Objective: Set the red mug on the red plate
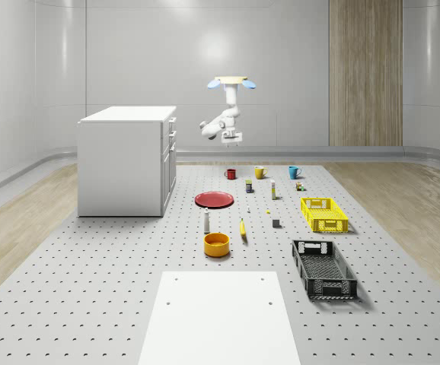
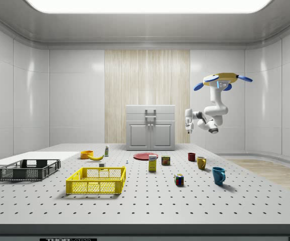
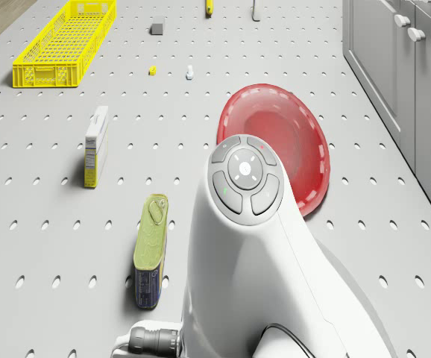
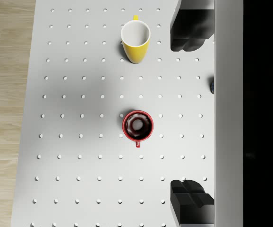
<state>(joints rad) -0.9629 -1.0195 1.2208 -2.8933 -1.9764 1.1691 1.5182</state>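
I'm hovering the drone [image 1: 233, 82] high over the desk's [image 1: 113, 266] far end, hand [image 4: 191, 113] spread wide above the red mug [image 4: 137, 126] sitting upright beyond the red plate [image 1: 215, 199]; probably light, rigid, slick, so I'd pinch the rim.

**Drone held above the mug row**

The drone [image 2: 220, 79] is seen hovering high over the table's [image 2: 145, 201] far right part, in the side view. Its arm [image 2: 212, 114] is bent down and toward the view's left, and the gripper [image 2: 188, 129] is hung well above the red mug [image 2: 191, 156]. The yellow mug [image 2: 201, 162] is set just right of the red one, and the blue mug [image 2: 218, 175] nearer the camera. The red plate [image 2: 145, 156] is laid left of the red mug, well apart from it, before the cabinet [image 2: 150, 127]. A yellow basket [image 2: 96, 180] and a black basket [image 2: 28, 169] are placed on the left.
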